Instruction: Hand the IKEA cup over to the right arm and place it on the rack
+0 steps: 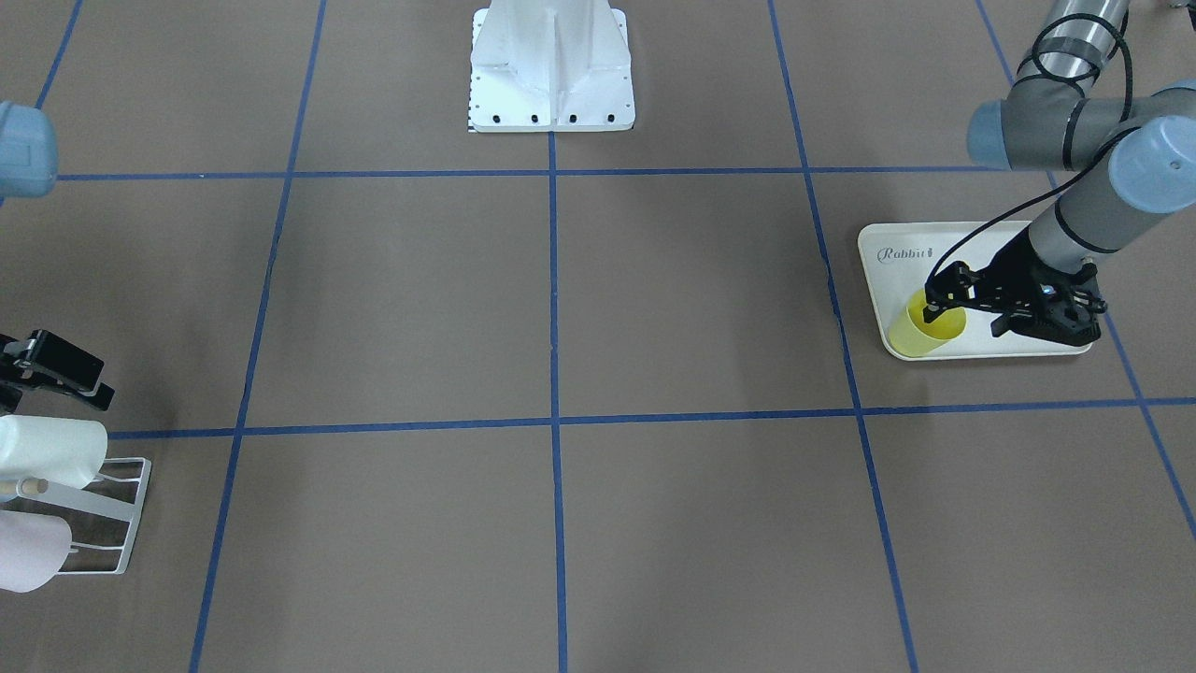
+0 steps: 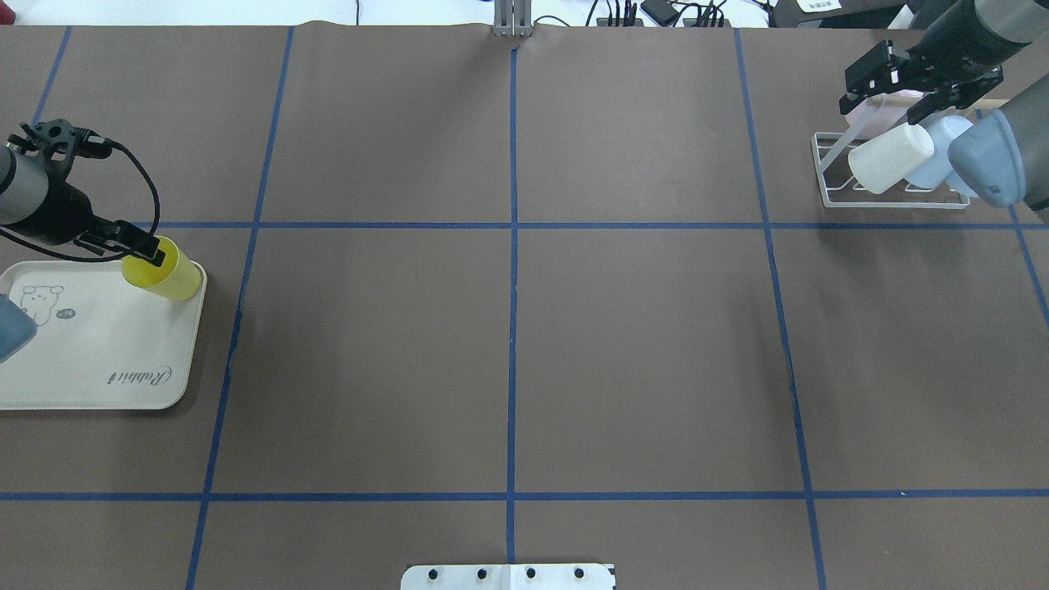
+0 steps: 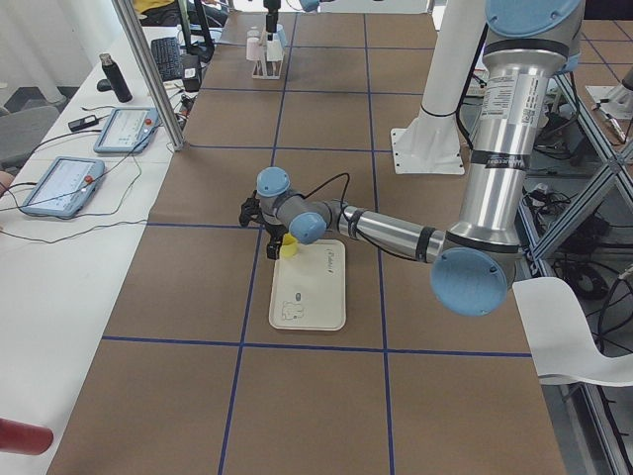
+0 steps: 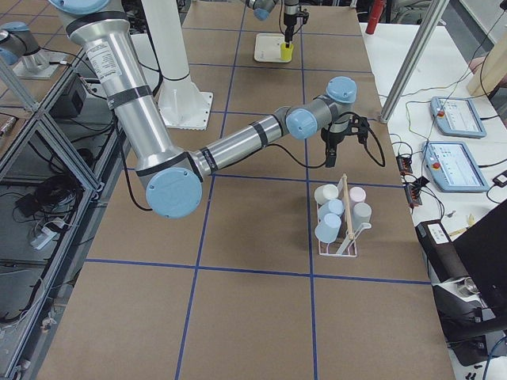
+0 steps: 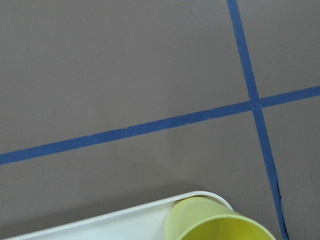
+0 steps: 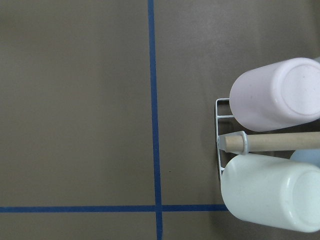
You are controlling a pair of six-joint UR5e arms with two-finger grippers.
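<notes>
Brown paper gridded with blue tape covers the counter point(image 2: 524, 328). The yellow IKEA cup point(image 2: 168, 277) stands upright, mouth up, in a corner of the cream rabbit-print tray point(image 2: 98, 360). It is the corner farthest from the robot's base and nearest the counter's middle.

We see the left end effector point(image 2: 147, 250) right at the cup's rim on the arm's side. One black fingertip point(image 2: 156, 256) seems to sit inside the mouth. It is not clamped on the wall.

We judge the step in hand to be the pick-up. To do it well, we would pinch the thin wall squarely and lift straight up past the tray's lip. The cup's lower body should be left free for the other arm to take.

The right end effector point(image 2: 897, 90) hangs with its fingers apart near the dowel end of the white wire rack point(image 2: 828, 176), well apart from the cup across the counter. That rack holds a white cup point(image 2: 889, 157), a pale blue cup point(image 2: 934, 152) and a pink cup point(image 6: 280, 95) around its wooden dowel point(image 6: 280, 141).
</notes>
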